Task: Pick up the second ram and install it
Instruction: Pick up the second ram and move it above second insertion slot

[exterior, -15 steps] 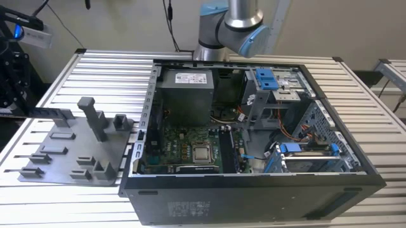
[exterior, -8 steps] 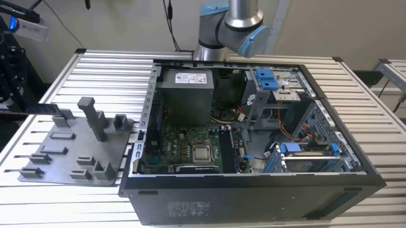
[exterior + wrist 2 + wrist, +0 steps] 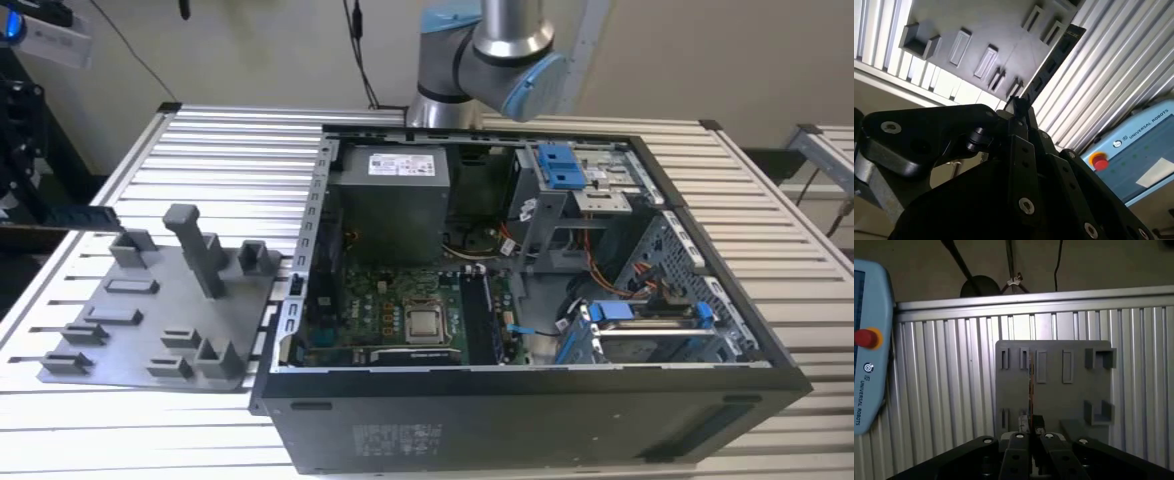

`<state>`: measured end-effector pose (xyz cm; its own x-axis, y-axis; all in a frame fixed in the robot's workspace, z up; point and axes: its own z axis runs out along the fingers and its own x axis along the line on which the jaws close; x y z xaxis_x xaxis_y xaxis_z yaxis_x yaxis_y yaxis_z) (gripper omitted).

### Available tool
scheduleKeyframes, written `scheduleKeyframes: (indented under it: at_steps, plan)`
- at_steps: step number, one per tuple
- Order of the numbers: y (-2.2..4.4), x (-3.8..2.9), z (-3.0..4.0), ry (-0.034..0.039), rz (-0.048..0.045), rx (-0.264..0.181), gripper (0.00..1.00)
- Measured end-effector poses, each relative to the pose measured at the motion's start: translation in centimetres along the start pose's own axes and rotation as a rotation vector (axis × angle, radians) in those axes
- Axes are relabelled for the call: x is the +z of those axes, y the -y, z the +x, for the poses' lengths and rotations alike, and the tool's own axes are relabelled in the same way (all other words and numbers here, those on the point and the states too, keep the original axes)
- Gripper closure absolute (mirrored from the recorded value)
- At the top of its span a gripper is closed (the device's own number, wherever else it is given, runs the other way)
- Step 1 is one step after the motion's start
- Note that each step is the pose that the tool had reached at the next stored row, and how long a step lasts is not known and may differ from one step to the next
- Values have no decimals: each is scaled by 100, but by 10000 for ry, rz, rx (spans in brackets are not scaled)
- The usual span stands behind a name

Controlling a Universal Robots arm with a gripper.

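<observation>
My gripper [image 3: 1017, 103] is shut on one end of the second ram [image 3: 1051, 62], a thin dark stick that reaches out past the fingertips. In the first wrist view the ram [image 3: 1031, 387] shows edge-on in front of the gripper [image 3: 1031, 426], over the grey fixture tray [image 3: 1064, 395]. At the exterior view's far left the ram [image 3: 83, 216] hangs in the air beside the tray's back corner, with the gripper [image 3: 34, 205] at the picture's edge. The open computer case [image 3: 534, 400] holds the green motherboard [image 3: 387, 300] with its long black slots [image 3: 477, 315].
The grey tray [image 3: 147, 320] carries upright posts and several empty holders. A teach pendant [image 3: 869, 340] with a red button lies on the slatted metal table [image 3: 240, 140] near the tray. The arm's base [image 3: 481, 60] stands behind the case, and blue drive brackets [image 3: 567, 165] rise inside it.
</observation>
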<state>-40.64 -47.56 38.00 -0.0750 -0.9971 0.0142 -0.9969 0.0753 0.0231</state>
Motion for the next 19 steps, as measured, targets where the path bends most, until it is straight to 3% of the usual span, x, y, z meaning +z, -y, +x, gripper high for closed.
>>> scheduleKeyframes:
  at_steps: [19]
  plan:
    - [-10,-397,6,46,-1,-1,86]
